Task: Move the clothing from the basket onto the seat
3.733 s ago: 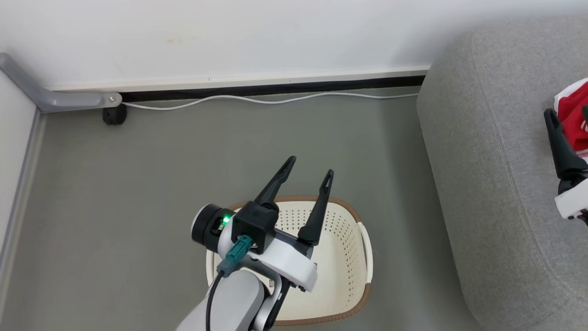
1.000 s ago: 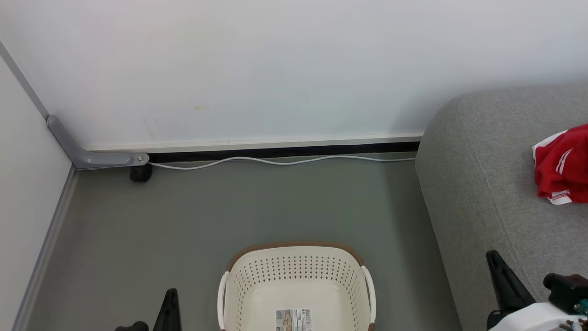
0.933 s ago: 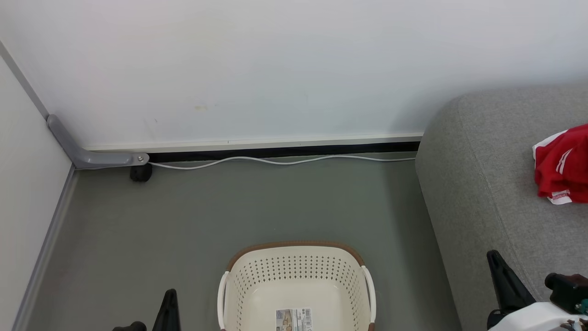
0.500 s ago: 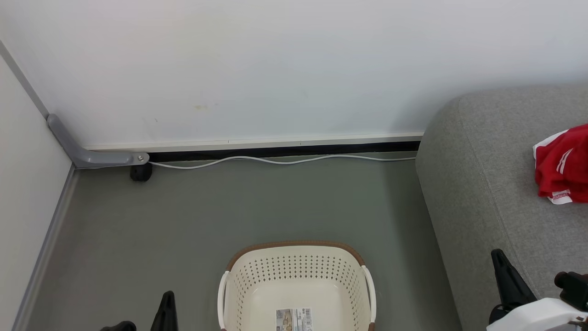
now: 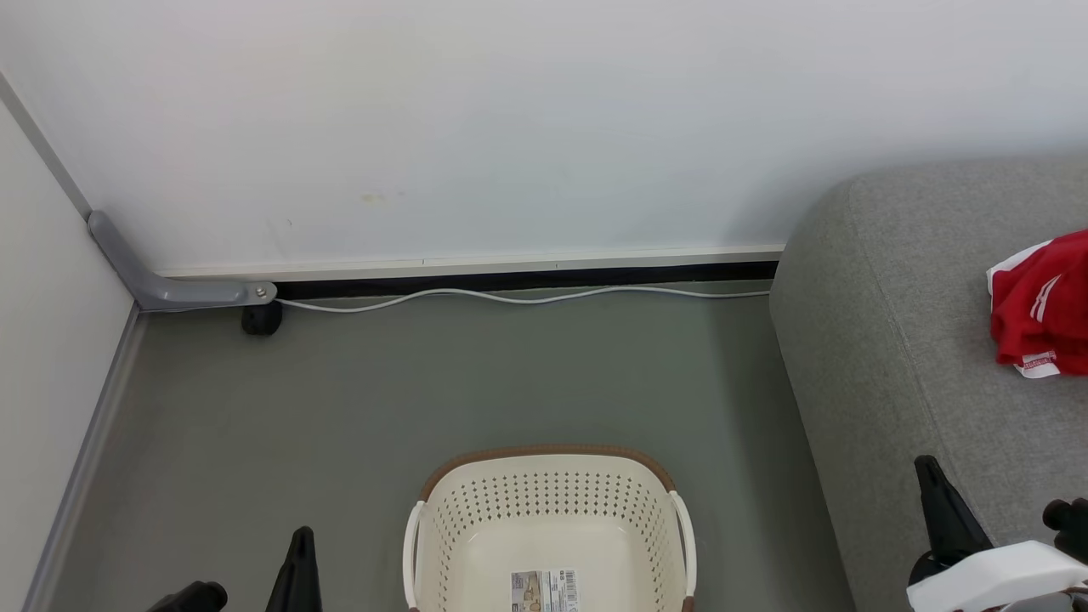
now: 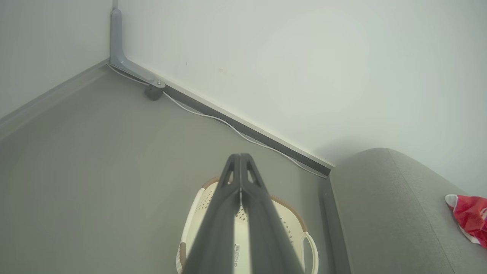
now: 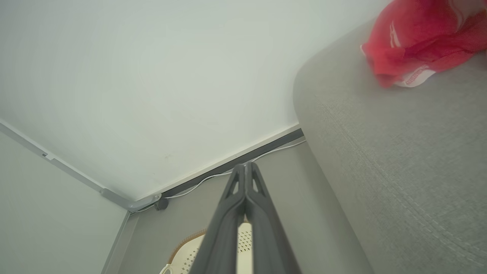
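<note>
Both pairs of jaws are pressed together tip to tip with nothing between them: the left gripper (image 6: 240, 156) shows this in its own wrist view, its fingers pointing over the near part of the basket (image 5: 548, 451), and the right gripper (image 7: 246, 165) shows the same in its view, aimed along the floor (image 5: 425, 399) beside the seat (image 5: 884, 357). In the head view each gripper sits low at its own bottom corner, well apart from the cloth. The basket stands on the floor between them, just beside the seat's rounded end. As far as the head view reaches into it, its perforated inside holds nothing but the label sticker (image 5: 544, 588) on its bottom; the near part is cut off by the picture's edge. The clothing (image 5: 1041, 306) lies in a crumpled red and white heap on top of the seat, running past the right edge of the head view, so I cannot tell whether it is one garment or two. Judged from this, the move looks done or nearly done. All that seems left is checking the hidden near part of the basket. A white cable (image 5: 510, 297) runs along the foot of the wall (image 5: 544, 127) behind.
</note>
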Controlling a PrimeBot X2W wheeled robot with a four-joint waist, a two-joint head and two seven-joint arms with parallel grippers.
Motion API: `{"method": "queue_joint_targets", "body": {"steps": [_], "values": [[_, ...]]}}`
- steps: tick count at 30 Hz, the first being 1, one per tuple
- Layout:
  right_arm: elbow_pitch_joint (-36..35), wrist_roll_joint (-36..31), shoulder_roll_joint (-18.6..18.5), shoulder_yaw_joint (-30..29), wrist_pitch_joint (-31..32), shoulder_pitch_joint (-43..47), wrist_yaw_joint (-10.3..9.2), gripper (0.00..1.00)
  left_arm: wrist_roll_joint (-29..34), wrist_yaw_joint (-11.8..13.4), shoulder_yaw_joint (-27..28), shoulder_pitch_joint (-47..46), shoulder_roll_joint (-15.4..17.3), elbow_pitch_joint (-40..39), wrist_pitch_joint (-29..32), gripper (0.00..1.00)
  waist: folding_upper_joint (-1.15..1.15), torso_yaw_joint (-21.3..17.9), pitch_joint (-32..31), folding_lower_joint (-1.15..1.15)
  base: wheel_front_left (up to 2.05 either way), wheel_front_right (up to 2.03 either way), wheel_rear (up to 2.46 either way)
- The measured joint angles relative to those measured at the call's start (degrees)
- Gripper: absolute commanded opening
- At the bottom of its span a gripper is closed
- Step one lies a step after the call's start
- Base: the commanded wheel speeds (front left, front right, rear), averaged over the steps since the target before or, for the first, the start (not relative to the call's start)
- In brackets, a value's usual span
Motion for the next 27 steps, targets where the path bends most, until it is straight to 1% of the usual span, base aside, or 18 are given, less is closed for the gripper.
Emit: {"method": "queue_joint_targets", "body": {"steps": [9,27], "values": [[-0.35,4.8,0.85,-1.38,1.3,-0.04,0.0,0.0,-5.36,-1.52,0.68,-0.83,0.16,0.04,1.37,0.0,0.0,0.03,-0.01,0.0,0.0,0.0,0.0],[-0.97,13.85,2.4,-3.82,4.21,-0.42,0.0,0.0,-15.85,-3.57,2.32,-2.9,0.32,0.25,3.92,0.0,0.0,0.09,-0.02,0.0,0.0,0.0,0.0]]}}
